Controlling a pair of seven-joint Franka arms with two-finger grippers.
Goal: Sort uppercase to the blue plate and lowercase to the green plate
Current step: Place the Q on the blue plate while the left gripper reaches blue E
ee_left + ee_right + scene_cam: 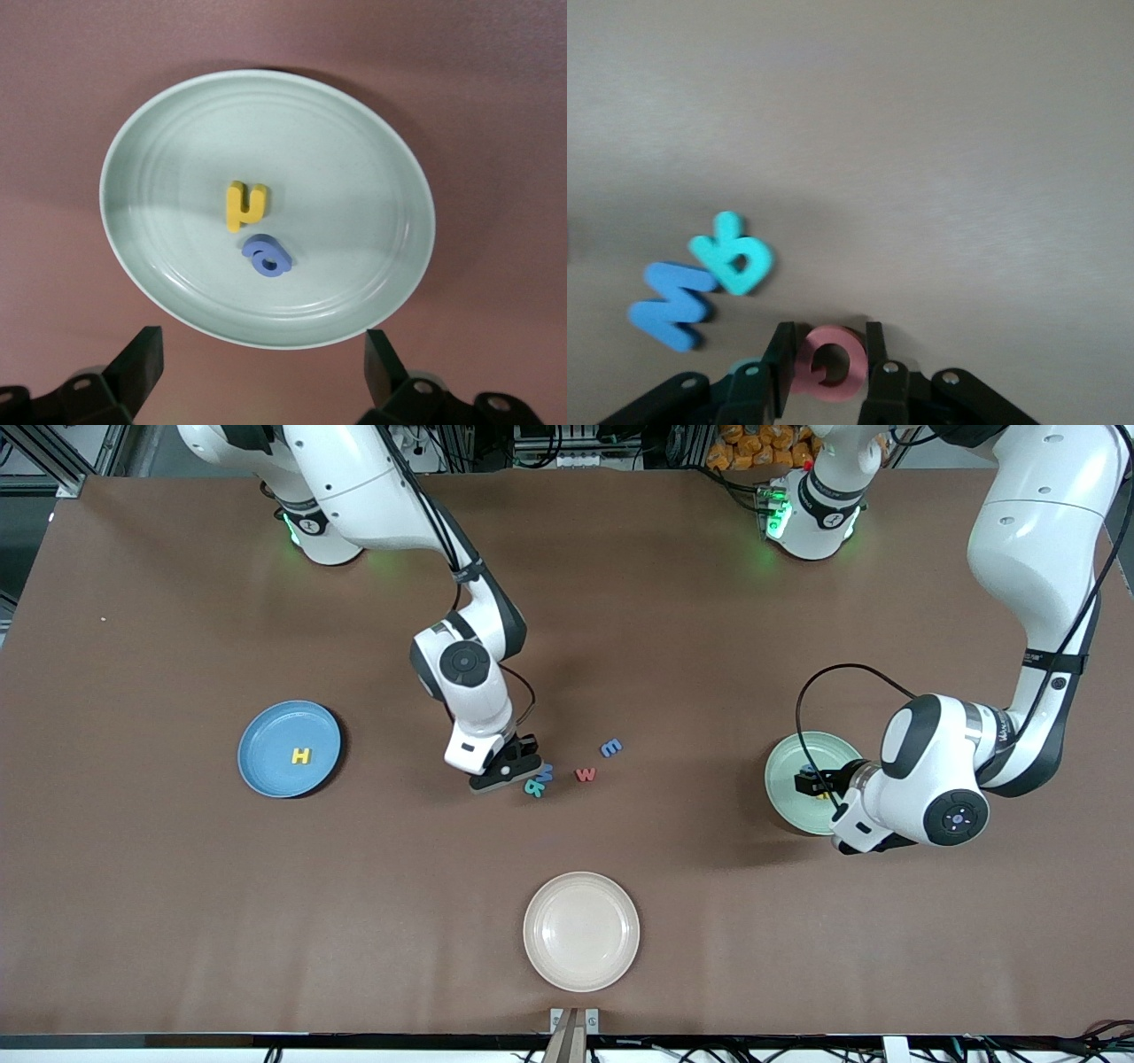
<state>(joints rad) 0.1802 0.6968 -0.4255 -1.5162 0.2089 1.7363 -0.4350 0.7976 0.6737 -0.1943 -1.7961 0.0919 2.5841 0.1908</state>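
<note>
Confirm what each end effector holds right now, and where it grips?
Right end effector is shut on the red ring letter, pinched across its outer edges. Left end effector is open over the green plate, holding nothing.

Brown table (pixel 177 886) carrying blue plate (pixel 266 775), green plate (pixel 784 797) under left gripper (pixel 264 372), cream plate (pixel 580 931), loose letters (pixel 585 774) beside right gripper (pixel 826 370).

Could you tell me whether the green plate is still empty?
No, the green plate holds a yellow letter and a blue letter.
</note>
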